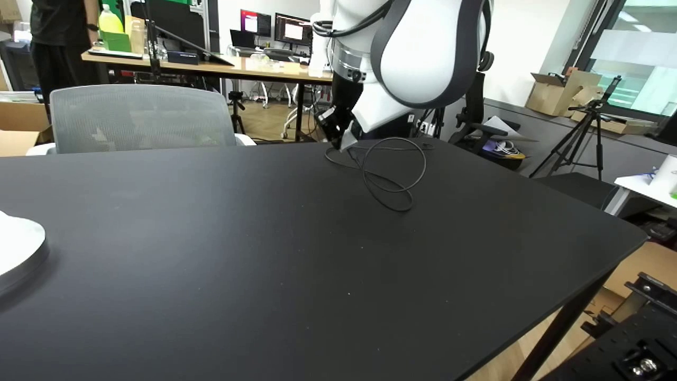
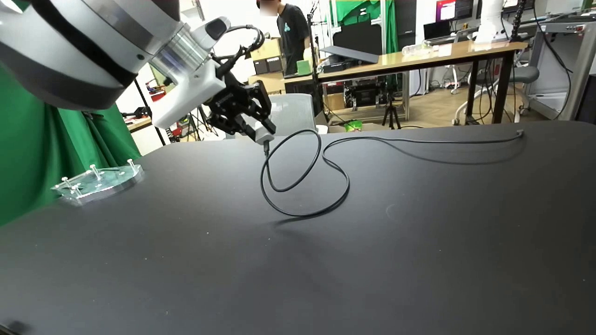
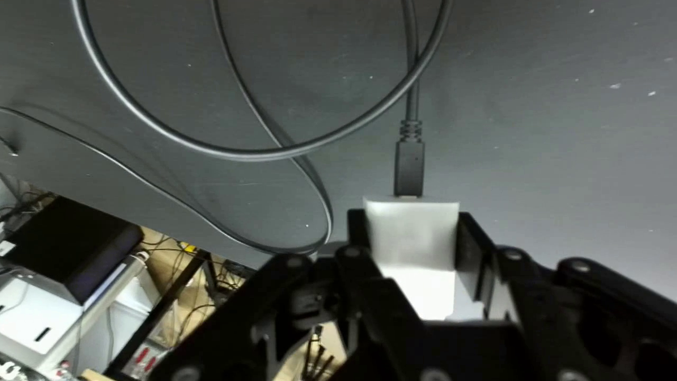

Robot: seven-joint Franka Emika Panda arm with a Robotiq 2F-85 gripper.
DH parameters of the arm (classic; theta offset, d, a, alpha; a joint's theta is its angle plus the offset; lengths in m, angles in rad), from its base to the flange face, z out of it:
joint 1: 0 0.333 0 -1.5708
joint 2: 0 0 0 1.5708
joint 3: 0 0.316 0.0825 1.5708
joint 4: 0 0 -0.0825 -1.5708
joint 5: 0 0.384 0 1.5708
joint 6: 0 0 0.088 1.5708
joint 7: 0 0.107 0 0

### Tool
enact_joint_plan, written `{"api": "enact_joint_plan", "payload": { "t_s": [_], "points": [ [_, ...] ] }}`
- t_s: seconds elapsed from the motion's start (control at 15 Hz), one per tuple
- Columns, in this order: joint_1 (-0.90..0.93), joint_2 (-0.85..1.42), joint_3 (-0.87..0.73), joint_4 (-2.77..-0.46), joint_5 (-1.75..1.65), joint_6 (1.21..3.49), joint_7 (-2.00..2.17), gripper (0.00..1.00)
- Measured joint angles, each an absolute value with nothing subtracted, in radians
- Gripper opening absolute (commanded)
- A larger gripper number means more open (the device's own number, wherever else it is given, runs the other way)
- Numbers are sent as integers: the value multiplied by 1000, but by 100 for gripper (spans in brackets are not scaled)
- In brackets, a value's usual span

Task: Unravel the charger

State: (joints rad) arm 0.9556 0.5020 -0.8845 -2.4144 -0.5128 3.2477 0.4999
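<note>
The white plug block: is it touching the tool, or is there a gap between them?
Touching. The wrist view shows the white plug block clamped in the tool, its opposite sides against the two fingers, with no visible gap.

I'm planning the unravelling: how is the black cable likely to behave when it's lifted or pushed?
The black cable will probably flex rather than stay rigid, being thin and running in rounded loops. It seems somewhat springy, since one stretch appears raised off the table. It might snag where strands cross in the wrist view.

Cable loops (image 2: 302, 215) near pincer (image 2: 263, 131), free tabletop (image 2: 335, 270) in foreground
</note>
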Motion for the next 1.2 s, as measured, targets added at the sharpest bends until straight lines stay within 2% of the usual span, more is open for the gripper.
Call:
{"api": "enact_joint_plan", "payload": {
  "t_s": [0.53,0.93,1.2],
  "points": [
    [406,301,-293,-2544,-471,3252,-1,18],
    [-39,412,191,-2571,-525,3219,-189,18],
    [-344,495,488,-2490,-434,2996,-427,18]
  ]
}}
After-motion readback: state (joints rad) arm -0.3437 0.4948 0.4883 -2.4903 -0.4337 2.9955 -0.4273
